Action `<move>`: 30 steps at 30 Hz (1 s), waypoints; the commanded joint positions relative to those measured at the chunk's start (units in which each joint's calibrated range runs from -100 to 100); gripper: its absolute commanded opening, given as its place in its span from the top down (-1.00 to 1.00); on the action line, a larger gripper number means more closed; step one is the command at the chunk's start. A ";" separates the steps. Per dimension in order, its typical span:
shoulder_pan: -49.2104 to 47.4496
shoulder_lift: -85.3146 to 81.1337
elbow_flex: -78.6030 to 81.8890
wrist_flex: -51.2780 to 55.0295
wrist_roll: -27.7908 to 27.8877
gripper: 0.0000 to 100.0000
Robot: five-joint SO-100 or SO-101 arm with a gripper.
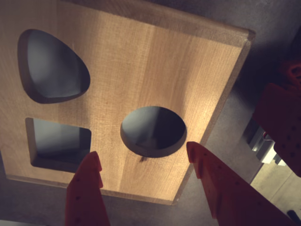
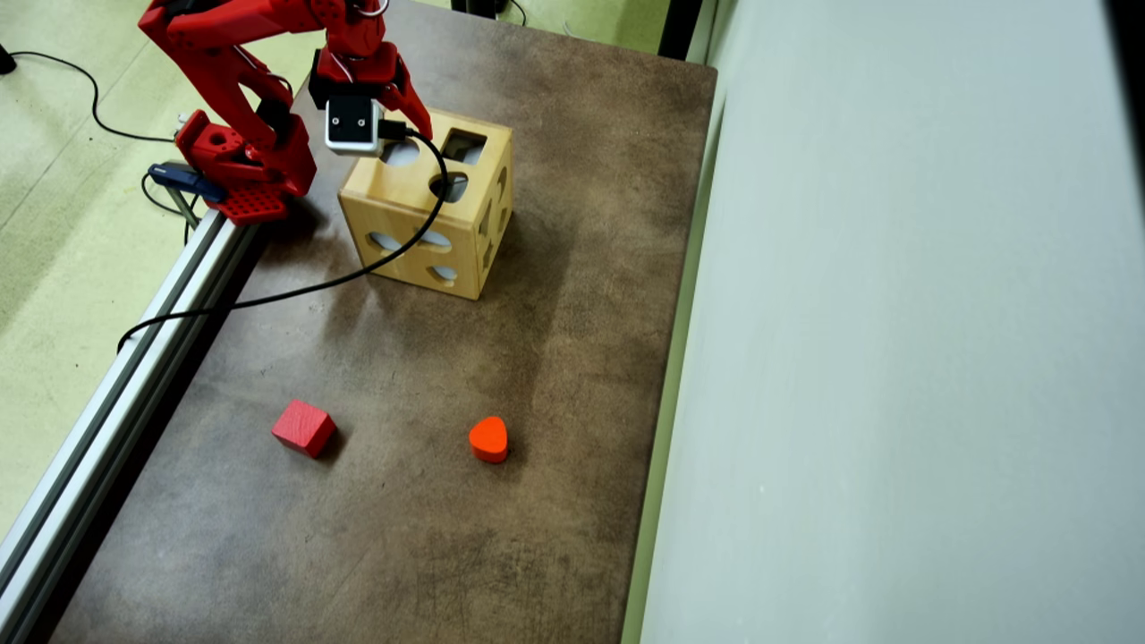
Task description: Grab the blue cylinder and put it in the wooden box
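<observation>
The wooden box (image 1: 141, 61) fills the wrist view, its top face showing a round hole (image 1: 153, 129), a square hole (image 1: 61, 141) and a heart-like hole (image 1: 51, 66). My red gripper (image 1: 142, 149) hovers just above that face, open, with nothing between its fingers; the round hole lies between the fingertips. In the overhead view the box (image 2: 398, 183) stands at the table's far left, and the gripper (image 2: 398, 134) hangs over its top back edge. The blue cylinder shows in neither view.
A red cube (image 2: 304, 427) and an orange-red heart block (image 2: 488, 439) lie on the brown table nearer the front. An aluminium rail (image 2: 134, 358) runs along the left edge by the arm's base (image 2: 241, 170). A black cable (image 2: 295, 288) drapes over the box. A pale wall (image 2: 894, 358) bounds the right.
</observation>
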 commanded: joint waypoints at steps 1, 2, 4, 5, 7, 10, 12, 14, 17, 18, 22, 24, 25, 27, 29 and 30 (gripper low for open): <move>0.08 -2.13 -1.18 0.49 -0.10 0.42; 0.08 -2.56 -1.27 0.49 -0.10 0.43; 0.16 -5.70 -1.89 0.41 -0.15 0.48; 0.23 -7.40 -2.43 0.25 -0.15 0.52; 0.75 -9.35 -3.95 0.17 -0.20 0.64; 3.20 -9.95 -6.55 0.17 -0.20 0.85; 4.99 -10.03 -8.42 0.49 -0.20 0.96; 6.99 -10.20 -10.39 0.57 -0.20 0.98; 9.52 -13.51 -11.91 0.57 -0.20 0.96; 10.56 -14.96 -11.20 0.57 -0.20 0.96; 13.08 -20.14 -11.11 0.33 -0.20 0.96; 13.23 -22.18 -11.02 0.49 -0.20 0.96; 13.23 -23.71 -11.20 0.49 -0.20 0.96; 13.23 -27.27 -11.02 0.49 -0.20 0.96; 12.86 -31.01 -11.02 0.49 -0.20 0.96; 12.64 -32.96 -11.02 0.49 -0.15 0.96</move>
